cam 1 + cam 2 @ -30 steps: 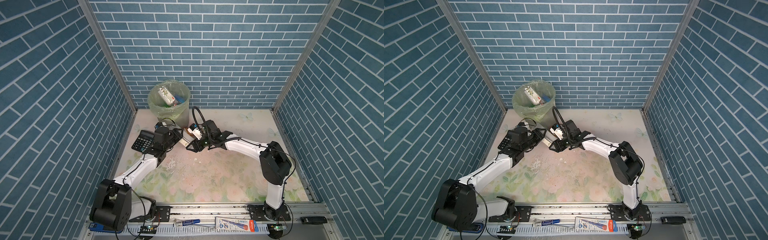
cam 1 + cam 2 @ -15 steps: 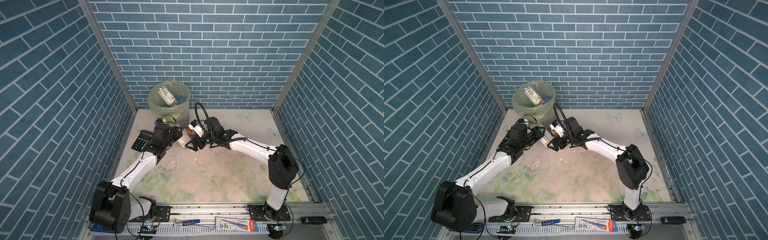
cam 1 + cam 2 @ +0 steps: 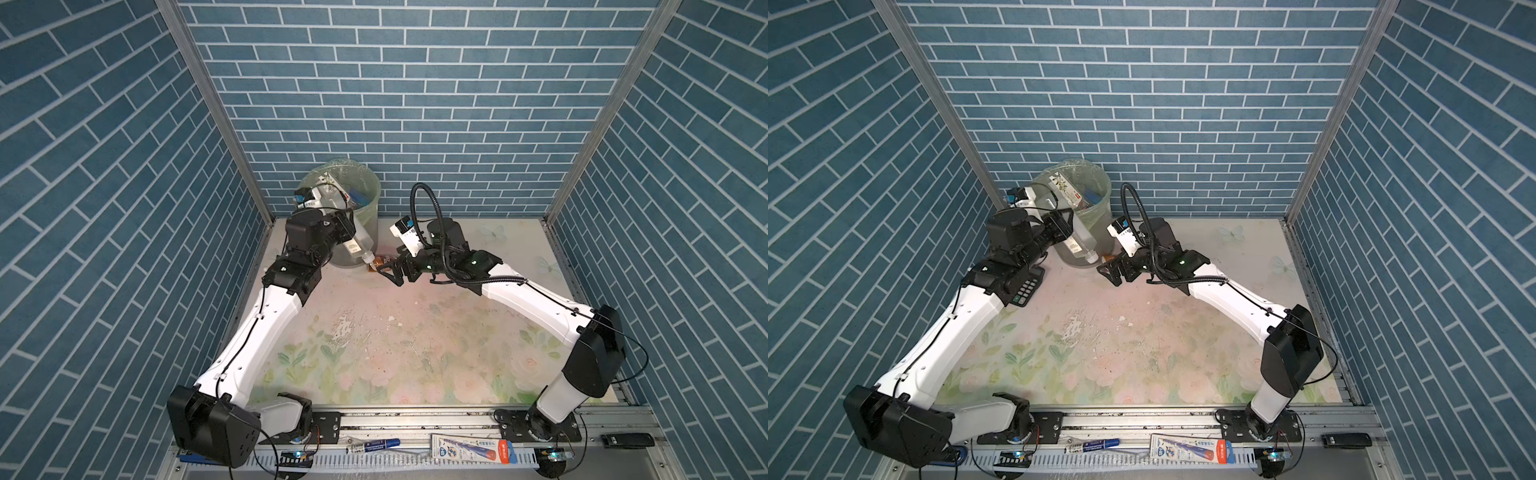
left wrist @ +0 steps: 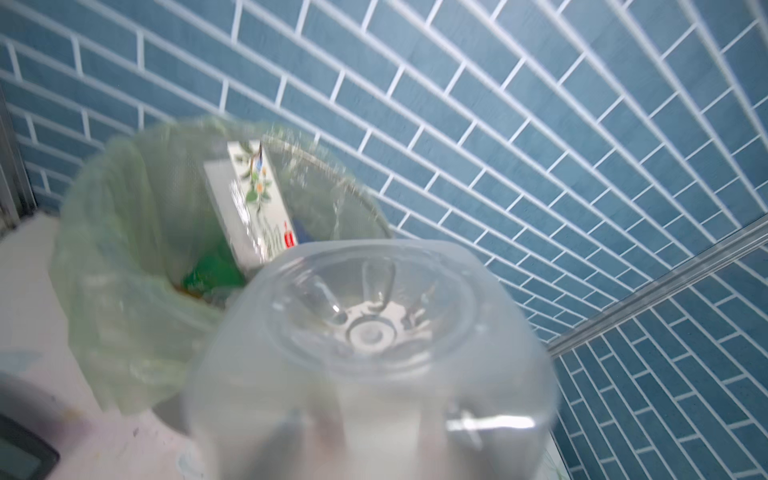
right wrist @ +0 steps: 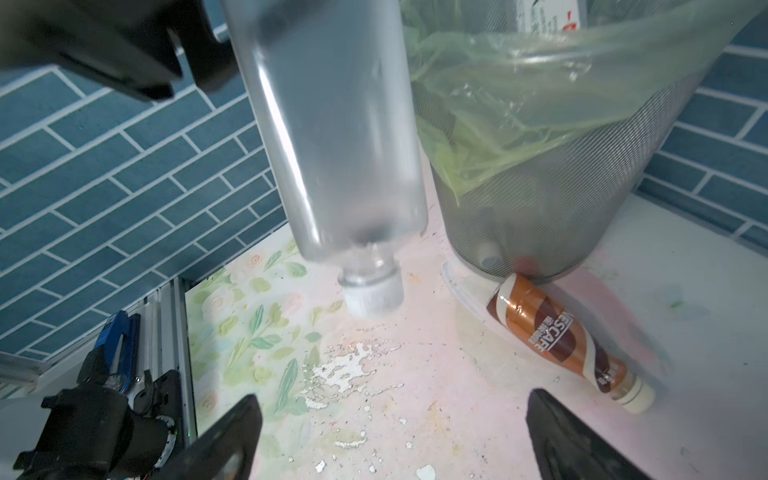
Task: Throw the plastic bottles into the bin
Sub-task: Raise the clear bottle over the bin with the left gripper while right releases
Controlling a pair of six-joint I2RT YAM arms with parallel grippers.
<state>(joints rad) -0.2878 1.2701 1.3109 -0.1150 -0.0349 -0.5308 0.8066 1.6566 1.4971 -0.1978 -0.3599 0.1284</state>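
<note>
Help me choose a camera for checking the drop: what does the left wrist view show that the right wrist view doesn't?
Left wrist only: inside the bin, a white flower-labelled pack and a green bottle. Right wrist only: a brown bottle lying by the bin's foot, and the right gripper, jaws open. Both: the clear bottle and the bin's green bag.

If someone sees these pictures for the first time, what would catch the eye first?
A clear plastic bottle hangs cap-down in the left pincer, just beside the green-lined bin, which already holds a few things. At the bin's foot a brown Nescafé bottle lies on the table, with the right pincer wide open close to it.
</note>
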